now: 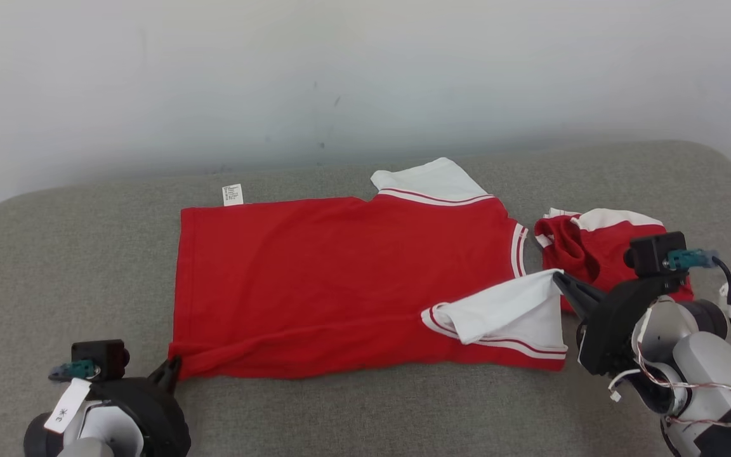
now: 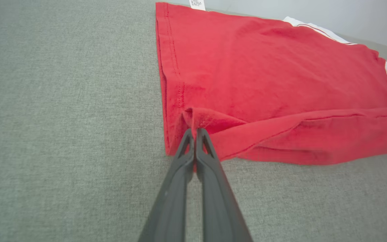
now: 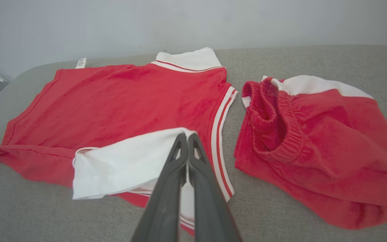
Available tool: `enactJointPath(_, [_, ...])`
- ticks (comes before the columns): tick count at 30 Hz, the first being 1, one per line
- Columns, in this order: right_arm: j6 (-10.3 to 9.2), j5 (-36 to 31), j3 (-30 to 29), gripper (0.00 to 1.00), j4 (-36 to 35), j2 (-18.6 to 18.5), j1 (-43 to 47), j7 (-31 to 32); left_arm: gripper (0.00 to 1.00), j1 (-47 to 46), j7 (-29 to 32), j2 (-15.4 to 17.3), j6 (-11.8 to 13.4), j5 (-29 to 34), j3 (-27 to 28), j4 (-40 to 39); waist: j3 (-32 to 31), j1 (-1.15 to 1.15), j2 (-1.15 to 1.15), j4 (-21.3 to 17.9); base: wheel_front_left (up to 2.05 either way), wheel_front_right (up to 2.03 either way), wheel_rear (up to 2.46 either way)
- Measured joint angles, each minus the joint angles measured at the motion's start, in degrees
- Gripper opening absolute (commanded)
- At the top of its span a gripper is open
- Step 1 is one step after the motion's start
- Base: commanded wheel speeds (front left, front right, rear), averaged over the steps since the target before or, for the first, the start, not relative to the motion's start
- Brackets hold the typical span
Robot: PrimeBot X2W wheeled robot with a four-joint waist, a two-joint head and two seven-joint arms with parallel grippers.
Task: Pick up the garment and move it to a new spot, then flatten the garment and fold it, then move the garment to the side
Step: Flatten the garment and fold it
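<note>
The garment (image 1: 340, 273) is a red T-shirt with white sleeves, lying spread on the grey cushioned surface (image 1: 365, 412), hem to the left and neck to the right. My left gripper (image 1: 174, 365) is shut on the near hem corner, which bunches up between the fingertips in the left wrist view, gripper (image 2: 194, 130), garment (image 2: 264, 74). My right gripper (image 1: 559, 276) is shut on the edge of the near white sleeve (image 1: 505, 311), which is turned over onto the red body; the right wrist view has the gripper (image 3: 186, 135) and garment (image 3: 123, 101). The shirt's near edge is rolled slightly inward.
A crumpled pair of red shorts (image 1: 594, 247) with a white band lies just right of the shirt's neck, also in the right wrist view (image 3: 314, 144). A white label (image 1: 232, 194) sticks out at the far hem. A pale wall (image 1: 365, 76) stands behind the cushion.
</note>
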Motion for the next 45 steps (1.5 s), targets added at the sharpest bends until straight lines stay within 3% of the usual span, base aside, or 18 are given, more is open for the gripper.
enactJointPath(33, [1.26, -7.88, 5.63, 0.00, 23.19, 6.91, -20.20, -7.79, 0.00, -12.12, -1.63, -1.22, -0.56, -0.32, 0.09, 9.40, 8.31, 0.00, 0.00, -0.31, 0.00, 0.00, 0.00])
enactJointPath(34, [1.26, -7.97, 5.71, 0.00, 23.69, 6.97, -20.41, -8.08, 0.07, -12.47, -1.65, -1.32, -0.56, -0.31, 0.03, 9.77, 8.58, 0.00, 0.00, -0.25, 0.00, 0.00, 0.00])
enactJointPath(35, [1.27, -8.08, 5.83, 0.00, 24.38, 7.12, -20.64, -8.55, 0.24, -12.85, -1.68, -1.44, -0.56, -0.31, -0.01, 10.16, 8.82, 0.00, 0.00, -0.17, 0.00, 0.00, 0.00])
enactJointPath(36, [1.30, -8.36, 5.97, 0.00, 25.17, 7.39, -20.93, -8.91, 0.29, -13.13, -1.91, -1.54, -0.57, -0.31, -0.07, 10.62, 9.01, 0.00, 0.00, -0.07, 0.00, 0.00, 0.00])
enactJointPath(37, [1.43, -8.40, 6.11, 0.18, 25.70, 7.60, -21.17, -9.18, 0.35, -13.21, -2.11, -1.63, -0.57, -0.31, -0.18, 11.03, 9.13, 0.00, 0.00, 0.04, 0.00, 0.00, 0.00])
enactJointPath(38, [1.43, -8.50, 6.22, 0.45, 26.18, 7.88, -21.34, -9.73, 0.46, -13.21, -2.23, -1.70, -0.57, -0.31, -0.25, 11.41, 9.21, 0.00, 0.00, 0.12, 0.00, 0.00, 0.00])
enactJointPath(39, [1.44, -8.55, 6.25, 1.00, 26.66, 8.15, -21.51, -10.31, 0.93, -13.21, -2.64, -1.75, -0.57, -0.29, -0.31, 11.69, 9.26, 0.00, 0.00, 0.19, 0.00, 0.00, 0.00])
enactJointPath(40, [1.44, -8.55, 6.26, 1.00, 27.33, 8.42, -21.80, -10.67, 1.00, -13.26, -3.00, -1.76, -0.57, -0.19, -0.38, 11.99, 9.24, 0.00, 0.00, 0.24, 0.00, 0.00, 0.00])
enactJointPath(45, [1.94, -8.86, 6.46, 1.00, 30.36, 8.68, -22.31, -12.99, 1.00, -13.28, -5.09, -1.92, -0.55, 0.18, -0.38, 13.34, 8.27, -0.01, 0.00, 0.33, 0.00, 0.00, 0.00])
